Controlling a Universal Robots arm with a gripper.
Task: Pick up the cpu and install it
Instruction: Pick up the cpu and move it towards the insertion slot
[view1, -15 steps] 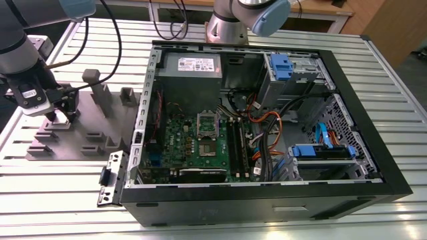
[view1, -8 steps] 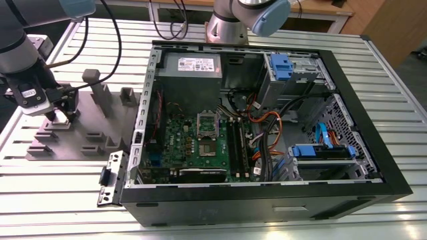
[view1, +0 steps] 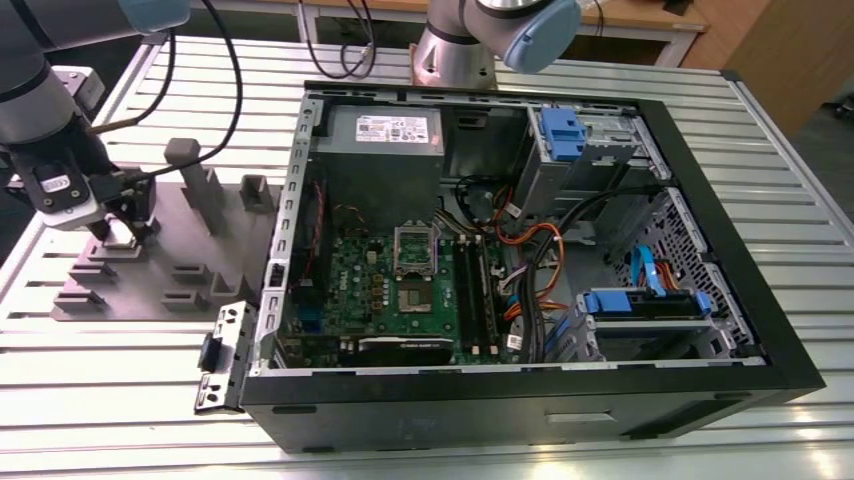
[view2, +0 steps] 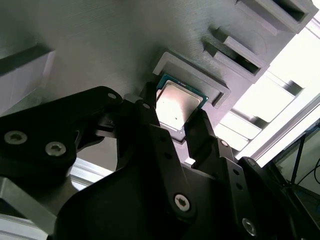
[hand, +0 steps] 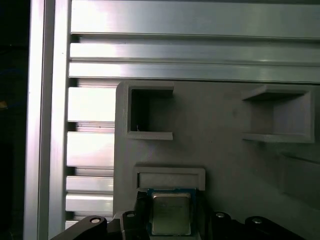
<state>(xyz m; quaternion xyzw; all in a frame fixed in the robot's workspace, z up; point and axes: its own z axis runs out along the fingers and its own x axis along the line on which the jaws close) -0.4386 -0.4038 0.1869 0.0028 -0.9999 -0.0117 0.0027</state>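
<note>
On grey fixture (hand: 225, 165) | one cpu (view2: 177, 107) | two fingers (view2: 200, 132) clamping it

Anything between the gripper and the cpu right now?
Nothing visible. In both wrist views the gripper sits right at the cpu, which lies bare in its recess on the grey fixture.

cpu (view2: 177, 106): smooth silver metal top, soft sheen | fixture (hand: 235, 165): matt grey plastic, faintly lined | table (hand: 190, 20): bright ribbed aluminium | gripper (view2: 174, 114): matt black, glossy screws | case (view1: 467, 425): matt black metal
</note>
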